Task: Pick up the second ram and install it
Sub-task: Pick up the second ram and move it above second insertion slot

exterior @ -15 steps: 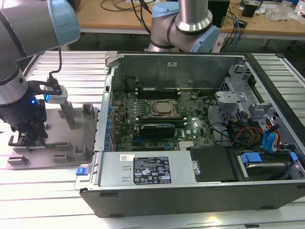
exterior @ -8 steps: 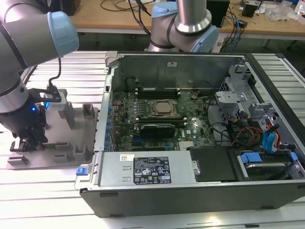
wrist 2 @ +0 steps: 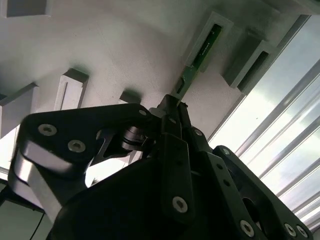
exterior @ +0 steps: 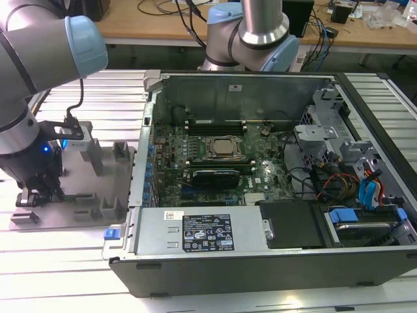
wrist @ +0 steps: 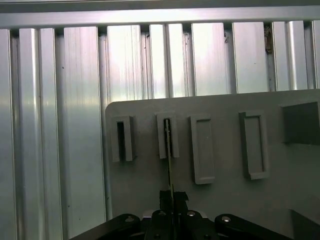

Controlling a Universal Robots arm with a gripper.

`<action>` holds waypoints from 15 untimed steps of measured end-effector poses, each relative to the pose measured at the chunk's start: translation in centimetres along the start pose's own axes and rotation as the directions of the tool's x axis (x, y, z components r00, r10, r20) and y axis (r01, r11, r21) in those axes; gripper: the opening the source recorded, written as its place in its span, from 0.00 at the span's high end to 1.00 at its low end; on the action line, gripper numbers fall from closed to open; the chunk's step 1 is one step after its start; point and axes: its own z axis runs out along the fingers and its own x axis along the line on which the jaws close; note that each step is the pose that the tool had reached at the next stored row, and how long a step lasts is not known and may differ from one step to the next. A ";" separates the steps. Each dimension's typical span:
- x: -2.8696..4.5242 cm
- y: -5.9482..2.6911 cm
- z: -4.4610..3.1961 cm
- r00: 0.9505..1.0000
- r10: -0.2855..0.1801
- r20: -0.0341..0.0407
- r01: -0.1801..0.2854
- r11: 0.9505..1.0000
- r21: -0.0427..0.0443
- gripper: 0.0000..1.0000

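The second ram [wrist 2: 190,70] is green with dark patches. The gripper [wrist 2: 172,105] is black. The tray [exterior: 78,179] is plain grey, the counter [wrist: 75,125] silver with lengthwise ribs. The arm [exterior: 26,39] is grey with pale blue caps, the motherboard [exterior: 260,176] green.

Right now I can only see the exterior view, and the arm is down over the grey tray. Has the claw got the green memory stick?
Observer: Yes. In the second wrist view the gripper is pinched shut on one end of the memory stick.
Operator: Is it out of the tray?
Observer: No. Its far end sits inside an upright holder on the grey tray.
Operator: Is there another stick next to it?
Observer: In the first wrist view the neighbouring holder with the dark slot looks empty.
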 end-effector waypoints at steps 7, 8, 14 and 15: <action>0.00 0.00 0.00 1.000 0.000 0.001 0.000 1.000 0.000 0.89; 0.00 0.00 0.00 1.000 0.000 0.001 0.000 1.000 0.000 0.89; 0.00 0.00 0.00 1.000 0.000 0.001 0.000 1.000 0.000 0.89; 0.00 0.00 -0.03 1.000 0.000 0.001 0.000 1.000 0.000 0.89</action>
